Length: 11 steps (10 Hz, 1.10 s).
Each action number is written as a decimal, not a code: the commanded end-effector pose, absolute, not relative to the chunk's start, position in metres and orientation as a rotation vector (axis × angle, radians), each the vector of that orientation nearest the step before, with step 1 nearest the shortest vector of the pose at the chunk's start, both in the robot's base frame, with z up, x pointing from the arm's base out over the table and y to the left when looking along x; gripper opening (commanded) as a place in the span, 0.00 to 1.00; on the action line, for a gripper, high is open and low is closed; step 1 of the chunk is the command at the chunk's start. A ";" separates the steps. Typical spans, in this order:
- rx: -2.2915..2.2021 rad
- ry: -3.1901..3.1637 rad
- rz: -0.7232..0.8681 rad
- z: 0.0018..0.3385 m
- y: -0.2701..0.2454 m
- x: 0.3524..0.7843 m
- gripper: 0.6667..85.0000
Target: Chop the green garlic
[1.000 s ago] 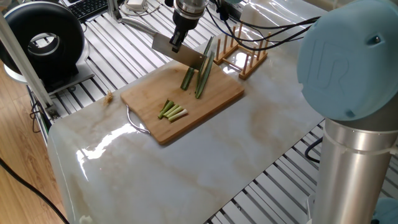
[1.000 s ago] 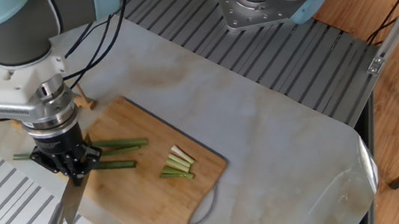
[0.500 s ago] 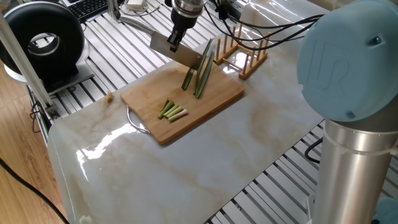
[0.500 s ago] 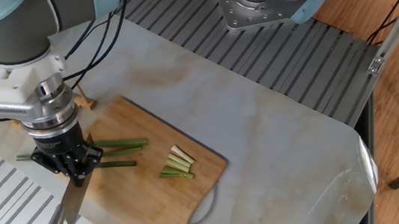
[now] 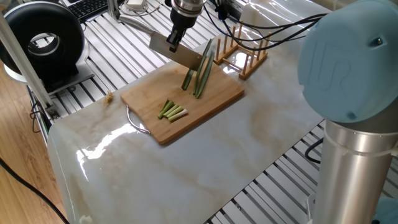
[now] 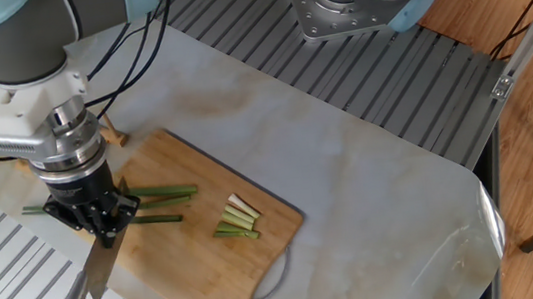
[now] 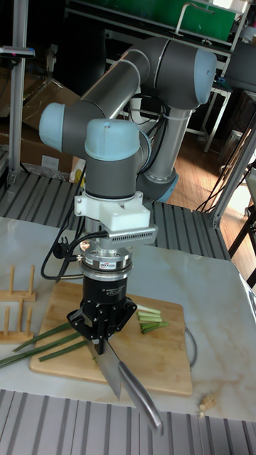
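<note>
Long green garlic stalks (image 5: 201, 70) lie across the far end of the wooden cutting board (image 5: 214, 100), their leaf ends hanging over its edge (image 7: 28, 344). Short cut pieces (image 5: 172, 111) lie together near the board's middle (image 6: 236, 219). My gripper (image 5: 175, 40) is shut on a knife (image 7: 110, 370) that hangs blade-down over the board's edge, just beside the stalks (image 6: 158, 193). The blade (image 6: 99, 274) is above the surface and not in the stalks. In the tall fixed view the gripper (image 7: 99, 343) stands between the stalks and the cut pieces (image 7: 150, 319).
A wooden peg rack (image 5: 243, 53) stands just beyond the board. A black round device (image 5: 43, 41) sits at the far left on the slatted frame. A small crumb (image 5: 109, 96) lies on the marble top beside the board.
The gripper and knife have hardly moved. Stalks and cut pieces have not moved.
</note>
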State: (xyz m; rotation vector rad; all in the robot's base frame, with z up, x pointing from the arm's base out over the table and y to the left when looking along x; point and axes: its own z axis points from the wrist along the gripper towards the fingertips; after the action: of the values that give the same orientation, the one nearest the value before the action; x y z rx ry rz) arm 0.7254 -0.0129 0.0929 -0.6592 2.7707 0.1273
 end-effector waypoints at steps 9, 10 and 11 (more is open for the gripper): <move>-0.620 2.730 0.122 0.093 -0.030 0.732 0.01; -0.614 2.729 0.135 0.093 -0.031 0.732 0.01; -0.609 2.730 0.140 0.094 -0.031 0.732 0.01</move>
State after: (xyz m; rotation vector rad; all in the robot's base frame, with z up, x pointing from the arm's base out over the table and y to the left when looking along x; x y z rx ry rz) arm 0.7311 -0.0297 0.0917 -0.6358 2.7379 0.1069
